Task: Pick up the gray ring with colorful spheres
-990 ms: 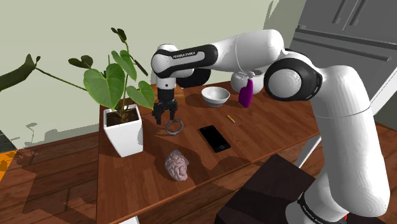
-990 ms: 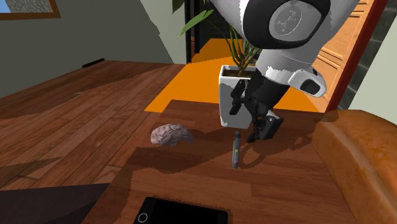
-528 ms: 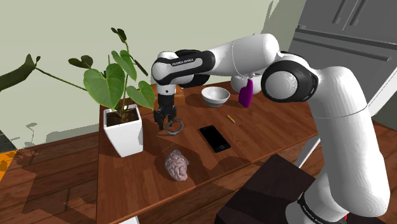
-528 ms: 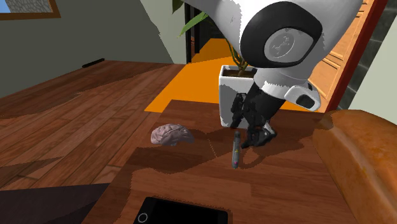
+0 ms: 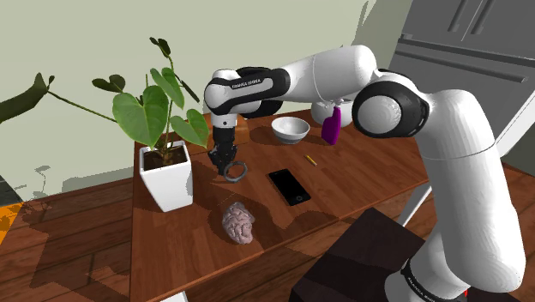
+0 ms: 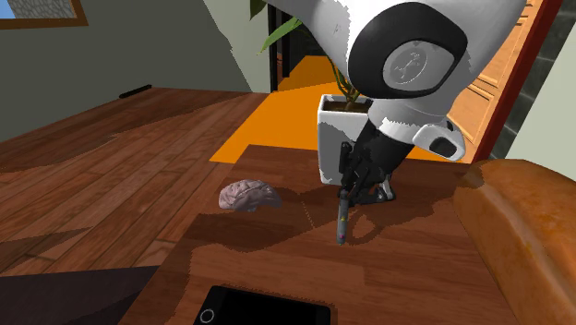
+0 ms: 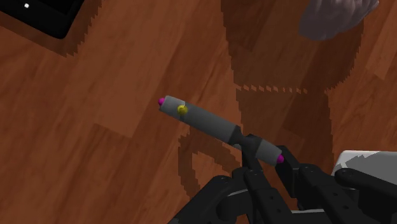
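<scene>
Gray ring [image 7: 203, 119]: located on the wooden table [image 5: 360, 172], just beside the white planter [image 5: 166, 176] and between that planter and the black phone [image 5: 289, 185]. In the wrist view the ring appears edge-on as a grey bar. It carries a magenta sphere at each visible end and a yellow sphere near one end. Its ring-shaped shadow falls on the wood directly beneath it. In the second exterior view it appears as a thin upright bar, with its lower end at the table surface. I cannot tell whether it touches the wood.

Tool state: my gripper [image 7: 249, 151] is clenched on the ring. Both black fingers meet on the rim, close to one of the magenta spheres. The rest of the ring extends clear of the fingers. In the shoulder view my gripper points straight down, directly beside the planter.

Surrounding items:
- Pink brain-shaped object [image 5: 239, 223]: on the table, nearer the shoulder camera than the ring and apart from it.
- White bowl [image 5: 290, 129] and purple bottle [image 5: 331, 127]: at the far side of the table, well apart from the ring.
- Small yellow stick [image 5: 311, 160]: on the wood between the bowl and the phone.
</scene>
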